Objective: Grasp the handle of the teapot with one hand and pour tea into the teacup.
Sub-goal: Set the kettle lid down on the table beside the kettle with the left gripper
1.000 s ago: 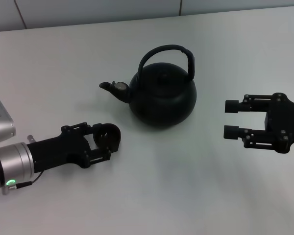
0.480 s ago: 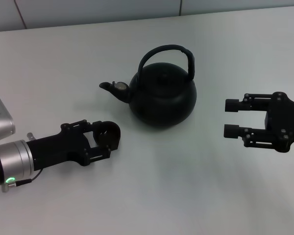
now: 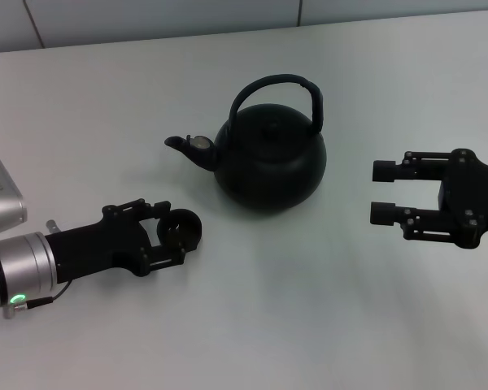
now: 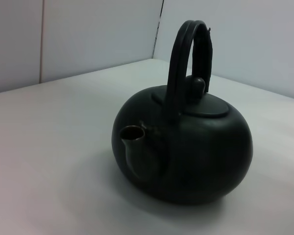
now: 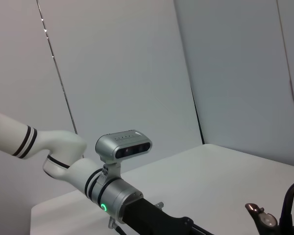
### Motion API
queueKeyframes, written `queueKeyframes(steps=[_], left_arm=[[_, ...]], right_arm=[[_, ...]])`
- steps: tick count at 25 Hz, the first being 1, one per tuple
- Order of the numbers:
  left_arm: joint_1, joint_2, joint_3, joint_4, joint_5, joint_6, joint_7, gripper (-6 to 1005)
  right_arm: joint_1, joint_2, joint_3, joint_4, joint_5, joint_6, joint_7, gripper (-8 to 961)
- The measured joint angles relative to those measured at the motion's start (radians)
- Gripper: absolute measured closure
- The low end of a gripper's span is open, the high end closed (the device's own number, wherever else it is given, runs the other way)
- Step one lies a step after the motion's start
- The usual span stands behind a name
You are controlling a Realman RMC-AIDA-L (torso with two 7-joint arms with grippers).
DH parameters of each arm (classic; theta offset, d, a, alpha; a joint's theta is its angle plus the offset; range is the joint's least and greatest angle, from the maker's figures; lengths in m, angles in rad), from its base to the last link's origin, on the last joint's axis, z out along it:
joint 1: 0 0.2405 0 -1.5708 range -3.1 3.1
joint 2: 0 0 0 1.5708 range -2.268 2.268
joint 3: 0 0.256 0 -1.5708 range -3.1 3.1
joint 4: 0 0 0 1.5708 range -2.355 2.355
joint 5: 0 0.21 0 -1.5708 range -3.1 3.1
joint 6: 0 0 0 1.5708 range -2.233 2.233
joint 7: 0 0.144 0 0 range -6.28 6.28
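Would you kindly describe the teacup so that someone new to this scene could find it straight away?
Start at the big round black teapot in the middle of the white table. Follow its spout toward the robot's left, then come nearer, to the left gripper. The teacup sits between its fingers: a tiny black handleless bowl, far smaller than the teapot.

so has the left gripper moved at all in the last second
No, only its fingers have opened slightly. In the head view the left gripper, open around the teacup, has stayed put, and so has the teapot.
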Motion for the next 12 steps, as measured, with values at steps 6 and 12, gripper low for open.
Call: queueKeyframes(steps=[6, 12], left_arm=[[0.002, 0.002, -0.006, 0.002, -0.005, 0.003, 0.0, 221], [0.013, 0.004, -0.002, 0.029, -0.005, 0.017, -0.021, 211]], right_arm=[[0.0, 0.0, 0.0, 0.0, 0.0, 0.001, 0.0, 367], [0.0, 0.0, 0.0, 0.0, 0.0, 0.003, 0.0, 368]])
